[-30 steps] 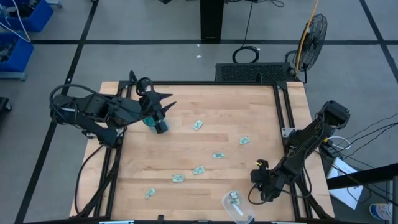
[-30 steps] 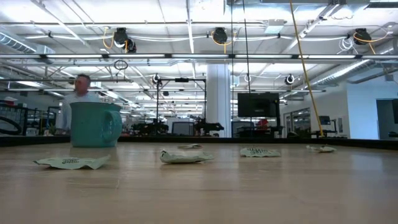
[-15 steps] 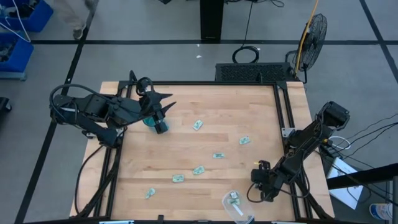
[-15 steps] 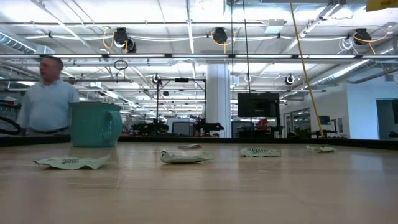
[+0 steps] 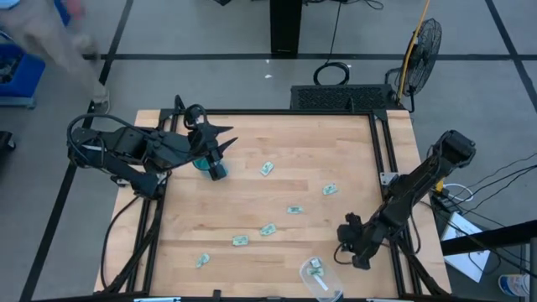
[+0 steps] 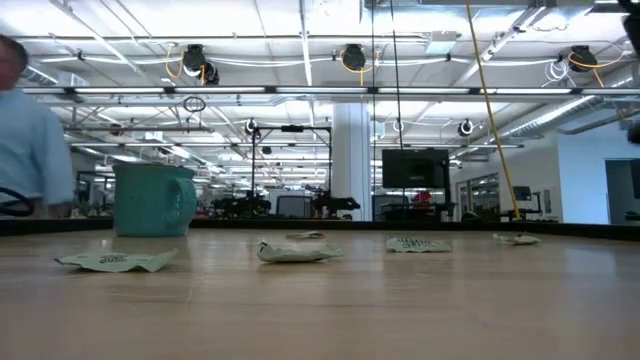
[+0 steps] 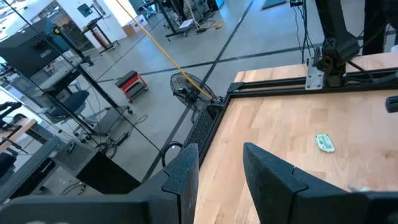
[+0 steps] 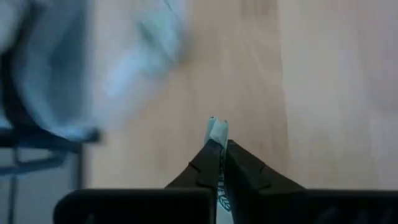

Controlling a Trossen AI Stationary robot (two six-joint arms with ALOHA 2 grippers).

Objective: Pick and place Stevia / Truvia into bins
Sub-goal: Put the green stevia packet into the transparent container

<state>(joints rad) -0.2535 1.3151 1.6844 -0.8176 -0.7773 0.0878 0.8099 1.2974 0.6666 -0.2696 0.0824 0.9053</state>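
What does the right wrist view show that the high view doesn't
Only the right wrist view shows the right gripper pinching a pale sachet between shut fingers. Only the high view shows the left gripper over the teal mug and loose sachets. Both show the clear tub and the wooden table.

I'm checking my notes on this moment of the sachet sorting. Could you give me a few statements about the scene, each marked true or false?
1. The right gripper is shut on a sachet. True.
2. The teal mug lies tipped on its side. False: it stands upright.
3. The left gripper is open and holds nothing. True.
4. The clear tub is empty. False: a sachet lies inside it.
5. Loose sachets, such as one mid-table, lie on the wooden table. True.
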